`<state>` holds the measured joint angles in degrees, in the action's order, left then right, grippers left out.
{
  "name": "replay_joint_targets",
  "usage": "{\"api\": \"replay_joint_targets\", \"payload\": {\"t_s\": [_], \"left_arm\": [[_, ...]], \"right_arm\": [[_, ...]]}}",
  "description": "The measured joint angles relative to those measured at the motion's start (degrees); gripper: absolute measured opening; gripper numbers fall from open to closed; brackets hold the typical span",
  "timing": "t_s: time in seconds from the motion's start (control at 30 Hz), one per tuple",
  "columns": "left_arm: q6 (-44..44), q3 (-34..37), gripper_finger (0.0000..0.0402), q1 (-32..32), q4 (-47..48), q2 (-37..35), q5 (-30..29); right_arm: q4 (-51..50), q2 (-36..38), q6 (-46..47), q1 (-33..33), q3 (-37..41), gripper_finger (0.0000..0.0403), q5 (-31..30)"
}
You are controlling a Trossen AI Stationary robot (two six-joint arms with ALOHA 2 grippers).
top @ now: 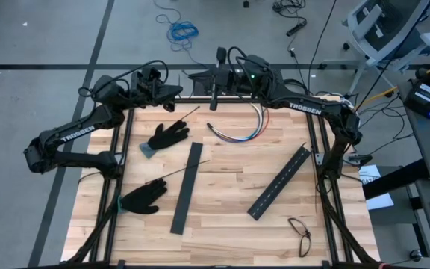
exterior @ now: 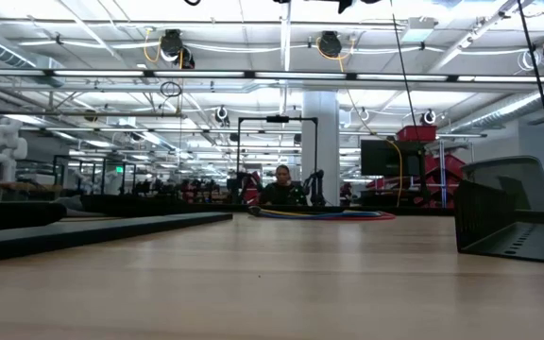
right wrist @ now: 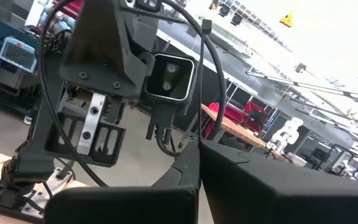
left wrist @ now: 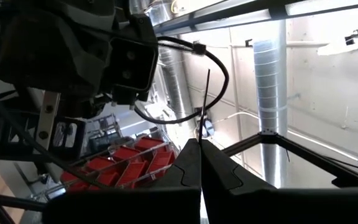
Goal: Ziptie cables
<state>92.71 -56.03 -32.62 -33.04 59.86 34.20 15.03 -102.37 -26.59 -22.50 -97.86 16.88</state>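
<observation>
From the high view I see the left arm folded along the left edge, its left gripper [top: 176,91] parked at the top left of the table [top: 230,217], above the boards. In its wrist view the fingers [left wrist: 185,168] are pressed together with a thin black ziptie between them. Below it lie two black gloves, one [top: 168,137] near the top left and one [top: 142,199] at lower left. Two thin zipties show here: one [top: 187,115] angled just above the upper glove, another [top: 179,172] running from the lower glove toward a long black bar [top: 187,187] left of centre.

At top centre the cables [top: 243,131] lie in a loose curved bundle on the wood, touching neither gripper. In the low view they [exterior: 321,214] are a thin coloured streak at the far edge.

The right gripper [top: 216,82] sits at top centre, just above the cables' left end, its fingers [right wrist: 188,165] closed on a thin black ziptie. A second bar [top: 279,182] lies diagonally at right, and eyeglasses [top: 300,234] sit at lower right.
</observation>
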Motion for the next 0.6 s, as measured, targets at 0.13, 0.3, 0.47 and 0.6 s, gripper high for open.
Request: {"api": "replay_joint_targets", "payload": {"t_s": [0.13,0.3,0.47,0.6], "left_arm": [[0.0,0.0,0.0,0.2,0.0,0.0,0.0],[-0.1,0.0,0.0,1.4,0.5,0.0,0.0],[-0.1,0.0,0.0,2.0,0.7,0.9,0.0],[-0.1,0.0,0.0,2.0,0.6,1.5,0.1]], "right_arm": [[-0.2,0.0,0.4,0.1,0.0,0.0,0.0],[-0.2,0.0,0.4,0.2,0.0,0.0,0.0],[-0.4,0.0,1.8,0.3,0.0,0.0,1.5],[-0.7,0.0,1.1,0.9,0.0,0.0,1.5]]}}
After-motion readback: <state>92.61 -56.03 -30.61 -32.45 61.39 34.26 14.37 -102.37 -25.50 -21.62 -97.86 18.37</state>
